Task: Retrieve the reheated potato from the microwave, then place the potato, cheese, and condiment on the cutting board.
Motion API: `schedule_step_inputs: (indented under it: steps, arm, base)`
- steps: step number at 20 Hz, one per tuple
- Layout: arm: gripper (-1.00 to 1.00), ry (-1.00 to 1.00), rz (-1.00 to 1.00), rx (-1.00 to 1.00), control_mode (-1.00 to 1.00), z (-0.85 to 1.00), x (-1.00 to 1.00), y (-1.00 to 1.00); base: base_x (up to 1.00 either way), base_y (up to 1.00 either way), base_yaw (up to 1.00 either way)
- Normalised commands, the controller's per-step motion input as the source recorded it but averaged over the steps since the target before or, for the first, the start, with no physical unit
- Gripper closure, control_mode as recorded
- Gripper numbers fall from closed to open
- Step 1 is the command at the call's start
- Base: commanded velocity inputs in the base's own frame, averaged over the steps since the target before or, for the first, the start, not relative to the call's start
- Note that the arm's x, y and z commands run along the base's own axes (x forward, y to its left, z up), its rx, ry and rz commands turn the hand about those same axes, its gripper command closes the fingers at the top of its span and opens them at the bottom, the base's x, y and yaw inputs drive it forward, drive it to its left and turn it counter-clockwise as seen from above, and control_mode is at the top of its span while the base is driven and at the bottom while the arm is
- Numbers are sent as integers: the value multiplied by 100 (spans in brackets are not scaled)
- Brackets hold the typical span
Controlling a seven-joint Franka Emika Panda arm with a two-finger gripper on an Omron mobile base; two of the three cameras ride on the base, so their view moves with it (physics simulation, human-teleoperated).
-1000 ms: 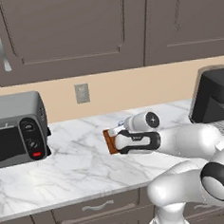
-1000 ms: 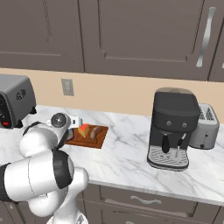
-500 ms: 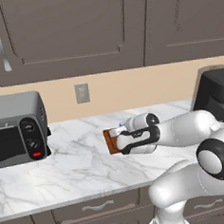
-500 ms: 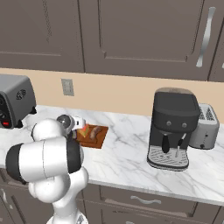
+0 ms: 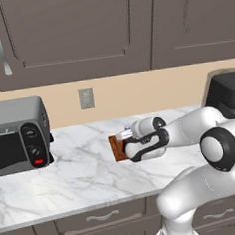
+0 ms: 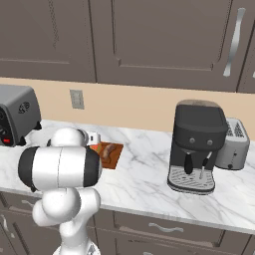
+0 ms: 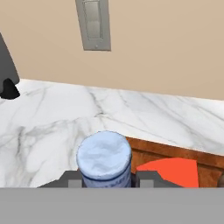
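**Bottle held at the board's edge**

On the marble worktop [image 5: 69, 178], the jaws pinch the condiment [image 7: 105, 158] at the hand view's bottom centre, over the cutting board's [image 7: 175, 155] left edge. The cheese [image 7: 173, 171] lies on the board, lower right.

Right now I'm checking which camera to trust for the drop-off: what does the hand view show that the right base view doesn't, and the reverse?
The hand view alone gives the condiment, seen cap-on, clamped between the gripper fingers, and the orange cheese wedge lying on the board beside it. The right base view alone gives the black coffee machine, the silver toaster behind it and the cabinet doors above. Both show the cutting board, the marble counter and the wall outlet.
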Motion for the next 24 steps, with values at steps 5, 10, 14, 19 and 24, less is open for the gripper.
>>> schedule_step_inputs:
  steps: [5,10,14,19,24]
  arm:
    - [100,0,0,0,-100,-3,21,1]
    - [100,0,0,0,-100,-9,7,6]
    - [100,0,0,1,-100,-17,0,9]
    - [100,0,0,1,-100,-24,-1,2]
    - [100,0,0,1,-100,-23,-12,-4]
  base:
    - [0,0,0]
    - [0,0,0]
    - [0,0,0]
    - [0,0,0]
    - [0,0,0]
